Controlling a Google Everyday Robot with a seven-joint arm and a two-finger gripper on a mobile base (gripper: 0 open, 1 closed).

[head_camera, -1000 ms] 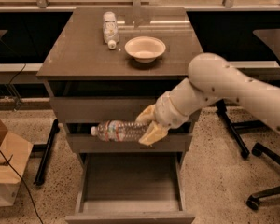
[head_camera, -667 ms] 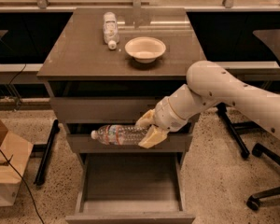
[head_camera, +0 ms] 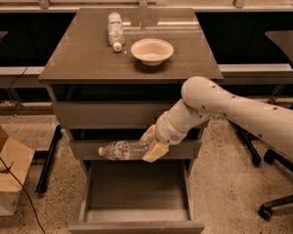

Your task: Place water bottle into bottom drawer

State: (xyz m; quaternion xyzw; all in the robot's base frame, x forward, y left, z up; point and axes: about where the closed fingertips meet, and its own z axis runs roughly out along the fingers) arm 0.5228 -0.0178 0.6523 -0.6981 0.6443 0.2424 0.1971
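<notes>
While the bottom drawer (head_camera: 136, 194) is standing open directly below it, the gripper (head_camera: 152, 144) is pinching the bottle (head_camera: 121, 150) by its base end, holding it level with the cap pointing away from the arm (a lie that should suit the drawer's width). The bottle is hanging just above the open drawer, so lowering looks like the next step. A bowl (head_camera: 152, 51) is sitting well above.

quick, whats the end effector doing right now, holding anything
The end effector: closed on the water bottle, holding it sideways above the open bottom drawer.
</notes>
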